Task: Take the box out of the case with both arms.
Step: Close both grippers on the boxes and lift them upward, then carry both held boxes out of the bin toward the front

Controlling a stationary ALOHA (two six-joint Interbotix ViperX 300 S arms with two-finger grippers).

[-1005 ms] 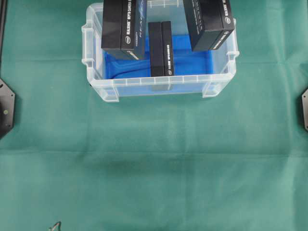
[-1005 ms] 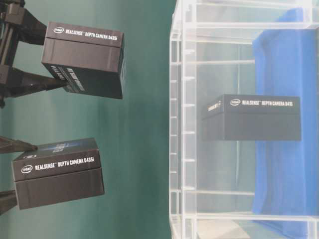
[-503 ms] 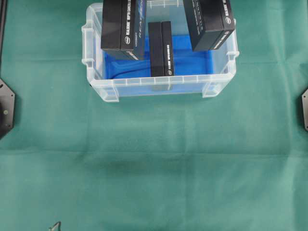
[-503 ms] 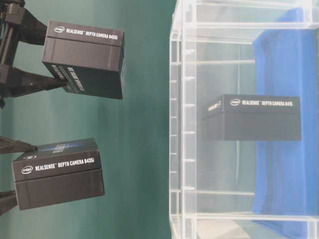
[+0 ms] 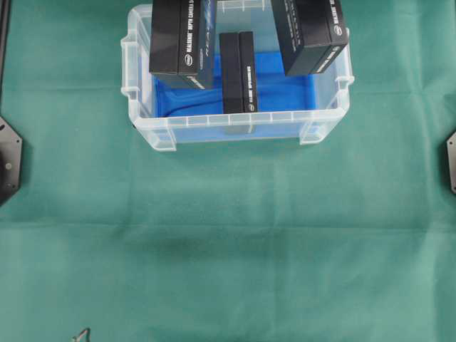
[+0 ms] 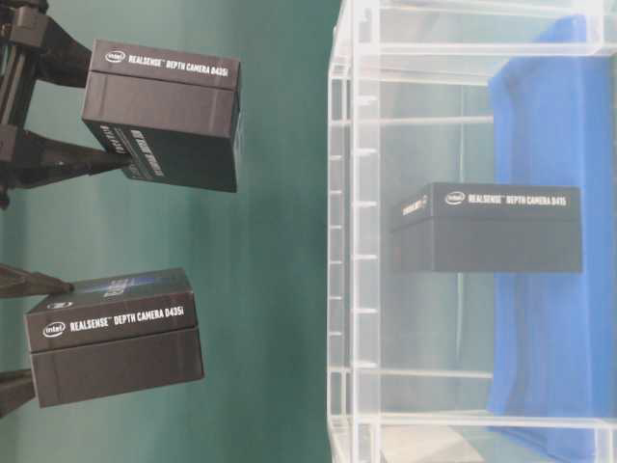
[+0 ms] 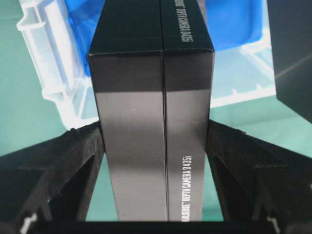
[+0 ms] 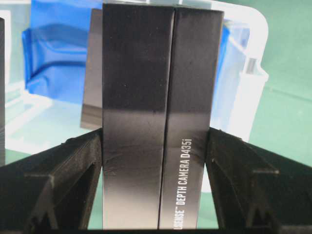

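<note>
Inside case (image 5: 235,132), box (image 5: 236,71) lies lengthwise front-to-back.

You see left gripper (image 7: 156,141), right gripper (image 8: 155,146): matte black fingers, triangular lattice cut-outs; black arm-base plates at table edges.

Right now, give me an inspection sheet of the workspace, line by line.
Surface: green cloth, creased.
Job's things: clear case with blue lining; one black box stands inside; two more boxes held above it.
Clutter: nothing seen.
Grippers: left gripper clamps the left box; right gripper clamps the right box.
Cables: nothing seen.
Surroundings: dark mounts at both table edges; small wire object at the bottom edge.
</note>
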